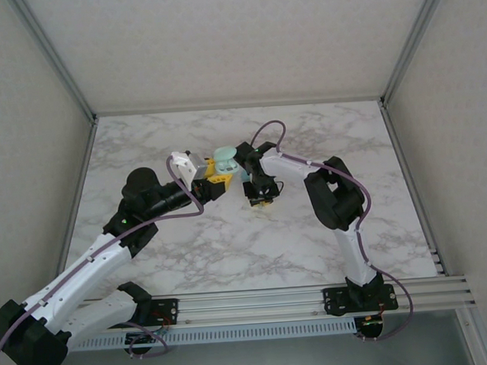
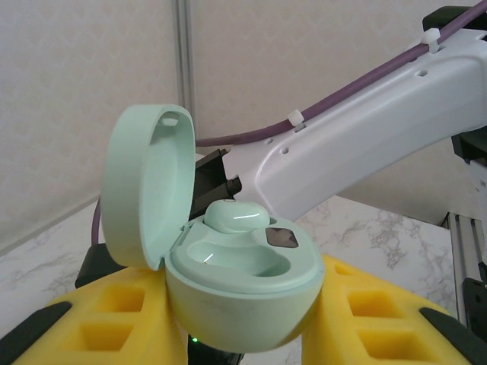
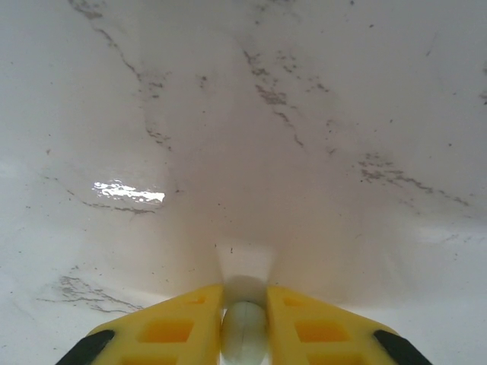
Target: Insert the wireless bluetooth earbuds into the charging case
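The charging case [image 2: 243, 304] is pale mint green and sits between the yellow fingers [image 2: 380, 312] of my left gripper [image 2: 243, 323], which is shut on its body. Its lid [image 2: 144, 182] stands open to the left. One earbud [image 2: 236, 217] lies seated in the far socket, and the near socket [image 2: 251, 262] is empty. From above, the case [image 1: 224, 161] is held over the table's middle by the left gripper [image 1: 215, 184]. My right gripper [image 1: 259, 200] points down at the marble just right of it. Its yellow pads [image 3: 190, 327] are shut on a second small earbud [image 3: 245, 334] at the tabletop.
The white marble table [image 1: 256, 248] stretches out around both arms. The right arm's white link and purple cable [image 2: 365, 122] cross close behind the case. Grey walls and metal frame posts [image 1: 63, 69] bound the table on three sides.
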You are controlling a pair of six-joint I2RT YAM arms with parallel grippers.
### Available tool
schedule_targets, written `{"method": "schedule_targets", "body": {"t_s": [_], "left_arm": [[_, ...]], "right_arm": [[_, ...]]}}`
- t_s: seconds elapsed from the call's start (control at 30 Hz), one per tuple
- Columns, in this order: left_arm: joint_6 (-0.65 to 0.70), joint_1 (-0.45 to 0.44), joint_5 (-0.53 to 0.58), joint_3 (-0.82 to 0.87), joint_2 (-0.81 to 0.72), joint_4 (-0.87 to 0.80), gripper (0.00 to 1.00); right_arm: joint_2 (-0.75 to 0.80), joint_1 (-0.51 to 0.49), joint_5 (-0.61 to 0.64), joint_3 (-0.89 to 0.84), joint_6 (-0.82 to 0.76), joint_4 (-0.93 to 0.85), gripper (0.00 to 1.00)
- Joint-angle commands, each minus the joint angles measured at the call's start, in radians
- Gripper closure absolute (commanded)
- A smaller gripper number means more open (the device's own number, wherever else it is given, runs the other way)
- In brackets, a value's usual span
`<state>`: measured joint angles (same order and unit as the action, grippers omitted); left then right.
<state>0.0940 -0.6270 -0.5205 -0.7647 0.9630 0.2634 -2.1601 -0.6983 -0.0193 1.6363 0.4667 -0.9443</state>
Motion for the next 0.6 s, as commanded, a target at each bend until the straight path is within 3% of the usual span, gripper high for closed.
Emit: {"method": "schedule_targets", "body": {"t_s": [0.0, 0.13, 0.23, 0.4, 0.57], "left_arm": [[0.003, -0.008, 0.004, -0.009, -0.010, 0.010, 0.81], [0.004, -0.008, 0.010, -0.012, -0.013, 0.005, 0.81], [0.008, -0.009, 0.020, -0.010, -0.022, 0.001, 0.81], [0.026, 0.002, 0.042, -0.009, -0.041, -0.028, 0.81], [0.015, 0.024, 0.042, -0.011, -0.031, -0.012, 0.82]], "right_arm": [[-0.013, -0.012, 0.023, 0.008, -0.013, -0.044, 0.80], [0.076, -0.008, 0.009, -0.021, -0.013, -0.026, 0.81], [0.209, 0.031, -0.116, -0.110, 0.003, 0.069, 0.82], [0.487, 0.177, -0.566, -0.323, 0.089, 0.333, 0.82], [0.640, 0.293, -0.911, -0.421, 0.199, 0.540, 0.82]]}}
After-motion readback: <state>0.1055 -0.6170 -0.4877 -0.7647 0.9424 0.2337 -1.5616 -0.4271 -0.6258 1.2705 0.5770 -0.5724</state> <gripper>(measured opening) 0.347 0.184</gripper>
